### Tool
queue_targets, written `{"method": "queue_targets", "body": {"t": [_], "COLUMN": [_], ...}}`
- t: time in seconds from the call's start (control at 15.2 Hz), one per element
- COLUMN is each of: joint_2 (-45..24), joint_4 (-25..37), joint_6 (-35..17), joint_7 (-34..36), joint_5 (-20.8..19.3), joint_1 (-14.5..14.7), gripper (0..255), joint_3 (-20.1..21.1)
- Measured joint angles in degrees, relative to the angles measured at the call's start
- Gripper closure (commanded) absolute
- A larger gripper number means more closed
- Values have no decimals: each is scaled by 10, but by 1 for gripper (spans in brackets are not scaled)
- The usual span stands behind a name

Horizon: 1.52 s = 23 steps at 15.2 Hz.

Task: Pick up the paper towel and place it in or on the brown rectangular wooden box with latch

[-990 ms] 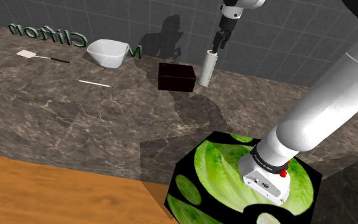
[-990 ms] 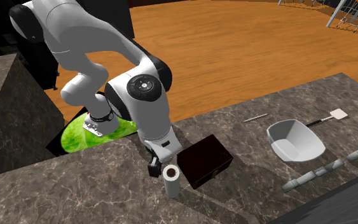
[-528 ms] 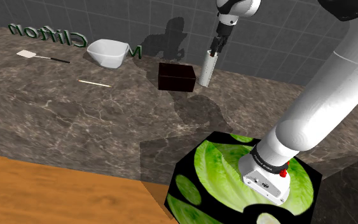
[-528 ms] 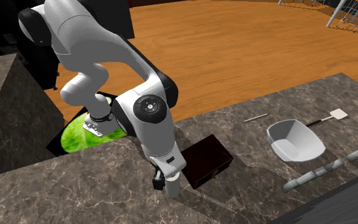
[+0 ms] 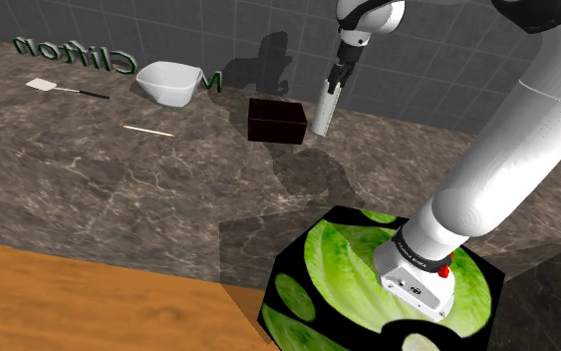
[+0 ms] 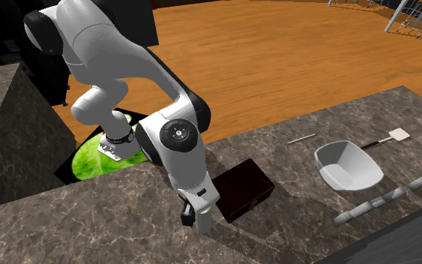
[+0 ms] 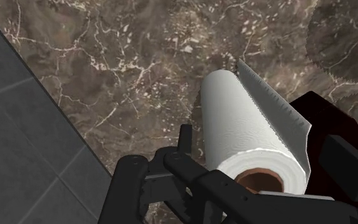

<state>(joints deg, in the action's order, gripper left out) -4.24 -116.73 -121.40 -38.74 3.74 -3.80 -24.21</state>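
Marble counter [image 5: 119, 179]: paper towel [image 5: 323, 110] standing just beside dark box [image 5: 276, 120]; pincer [image 5: 333, 82] at its top, grip unclear.

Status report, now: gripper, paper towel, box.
Gripper at top of roll. Roll standing on counter, beside box. Box shut, nothing between them; bowl well off.

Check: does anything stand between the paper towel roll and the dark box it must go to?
Nothing visible does. The paper towel roll stands close beside the dark box, on its right in the shoulder view.
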Motion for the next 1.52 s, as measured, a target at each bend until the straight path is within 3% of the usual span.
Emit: {"method": "queue_targets", "body": {"t": [0.07, 0.13, 0.86, 1.52], "joint_2": [0, 0, 1, 27], "joint_4": [0, 0, 2, 49], "joint_6": [0, 0, 3, 73], "joint_7": [0, 0, 0, 12], "joint_5": [0, 0, -1, -15], "joint_1": [0, 0, 0, 2], "gripper": [0, 255, 255, 255], "joint_3": [0, 0, 0, 0]}}
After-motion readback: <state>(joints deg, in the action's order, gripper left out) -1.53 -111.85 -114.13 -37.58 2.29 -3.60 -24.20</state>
